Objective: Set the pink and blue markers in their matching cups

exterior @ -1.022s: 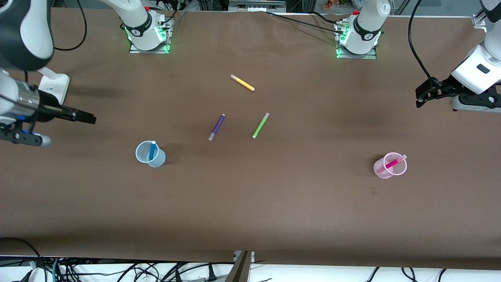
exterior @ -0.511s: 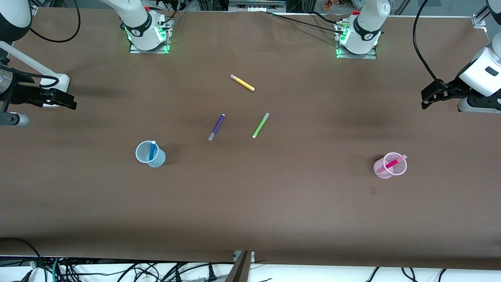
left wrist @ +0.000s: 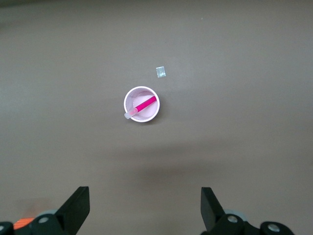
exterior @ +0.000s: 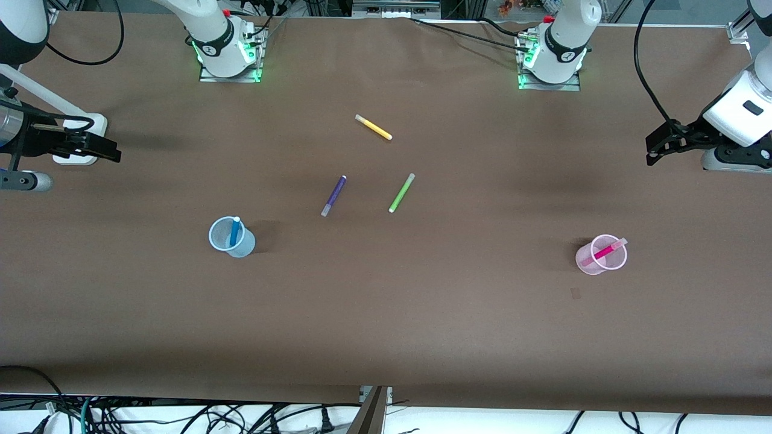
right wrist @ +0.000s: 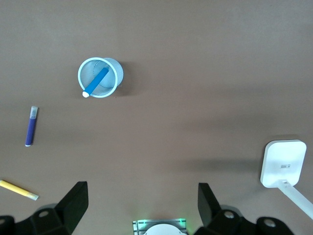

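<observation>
The blue marker (exterior: 234, 232) stands in the pale blue cup (exterior: 224, 242) toward the right arm's end; both show in the right wrist view, the marker (right wrist: 96, 82) inside the cup (right wrist: 111, 67). The pink marker (exterior: 605, 251) leans in the pale pink cup (exterior: 586, 260) toward the left arm's end; the left wrist view shows the marker (left wrist: 145, 104) in the cup (left wrist: 134, 95). My right gripper (exterior: 111, 154) is open and empty, raised at the right arm's end of the table. My left gripper (exterior: 653, 150) is open and empty, raised at the left arm's end.
A purple marker (exterior: 333, 195), a green marker (exterior: 401, 192) and a yellow marker (exterior: 373, 127) lie on the brown table between the cups, farther from the front camera. A white stand (exterior: 78, 141) sits below the right gripper. The arm bases (exterior: 229, 51) stand along the table's back edge.
The right gripper has risen a little and shifted slightly near the table's end. The left gripper has shifted only slightly. Markers and cups have not moved.
</observation>
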{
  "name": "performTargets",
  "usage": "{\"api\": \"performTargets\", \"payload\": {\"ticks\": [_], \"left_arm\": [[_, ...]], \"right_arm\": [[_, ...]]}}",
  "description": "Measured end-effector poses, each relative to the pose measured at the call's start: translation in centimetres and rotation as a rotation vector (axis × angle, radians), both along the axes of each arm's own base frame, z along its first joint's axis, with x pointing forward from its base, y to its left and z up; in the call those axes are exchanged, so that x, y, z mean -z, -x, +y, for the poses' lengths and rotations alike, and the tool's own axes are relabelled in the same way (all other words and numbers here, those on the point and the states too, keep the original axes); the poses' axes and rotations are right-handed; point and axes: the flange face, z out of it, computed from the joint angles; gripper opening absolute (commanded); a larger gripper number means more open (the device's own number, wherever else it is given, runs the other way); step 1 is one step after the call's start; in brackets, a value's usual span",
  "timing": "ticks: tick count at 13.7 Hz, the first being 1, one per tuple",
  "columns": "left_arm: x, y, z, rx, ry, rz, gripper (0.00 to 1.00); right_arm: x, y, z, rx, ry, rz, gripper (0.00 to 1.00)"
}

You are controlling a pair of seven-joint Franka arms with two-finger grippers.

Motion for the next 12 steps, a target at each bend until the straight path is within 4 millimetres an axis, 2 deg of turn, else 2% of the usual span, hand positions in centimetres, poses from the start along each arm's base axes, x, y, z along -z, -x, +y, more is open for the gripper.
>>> {"api": "performTargets", "payload": {"ticks": [3, 5, 8, 10, 12], "left_arm": [[-0.1, 0.0, 0.0, 0.001, 0.000, 0.002, 1.00], [0.0, 0.0, -0.3, 0.005, 0.000, 0.002, 1.00], [0.2, -0.1, -0.6, 0.010, 0.000, 0.006, 1.00], [0.4, -0.3, -0.6, 0.011, 0.000, 0.010, 1.00], [0.5, -0.4, -0.7, 0.012, 0.000, 0.010, 1.00]], "right_arm": [[-0.7, 0.3, -1.4, -0.011, 0.024, -0.011, 0.99], [-2.5, 1.0, -2.5, 0.003, 0.025, -0.055, 0.99], [-5.5, 3.2, -3.4, 0.016, 0.023, -0.097, 0.99], [-5.7, 4.1, -3.0, 0.008, 0.023, -0.090, 0.99], [-5.1, 4.2, -2.7, 0.002, 0.022, -0.076, 0.99]]}}
